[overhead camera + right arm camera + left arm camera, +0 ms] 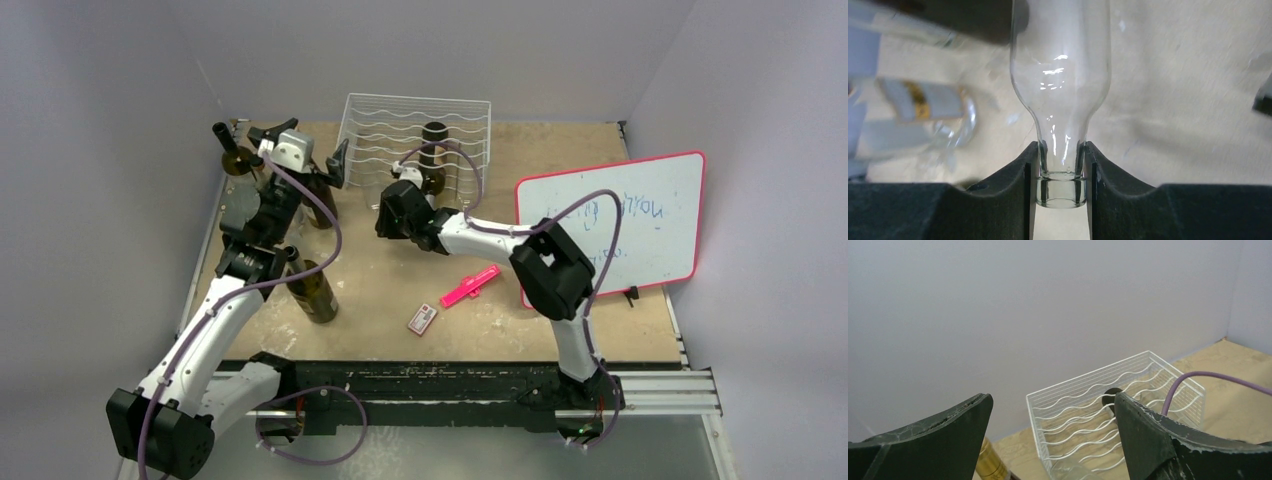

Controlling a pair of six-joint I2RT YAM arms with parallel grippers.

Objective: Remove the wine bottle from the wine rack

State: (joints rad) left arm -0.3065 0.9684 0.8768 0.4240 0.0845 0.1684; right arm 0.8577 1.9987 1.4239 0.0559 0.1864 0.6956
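Plywood tabletop (560,150): right gripper (1060,167) clamps neck of clear glass wine bottle (1060,65), presumably to pull it off white wire rack (400,120) at 12 o'clock; left gripper (1052,407) spread, empty.

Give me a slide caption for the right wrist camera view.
Close-up: right gripper shut on the neck of a clear glass bottle.

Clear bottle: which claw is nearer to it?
Right. The right claw is shut on the neck of the clear bottle. The left claw is open and holds nothing, off by the left end of the wine rack.
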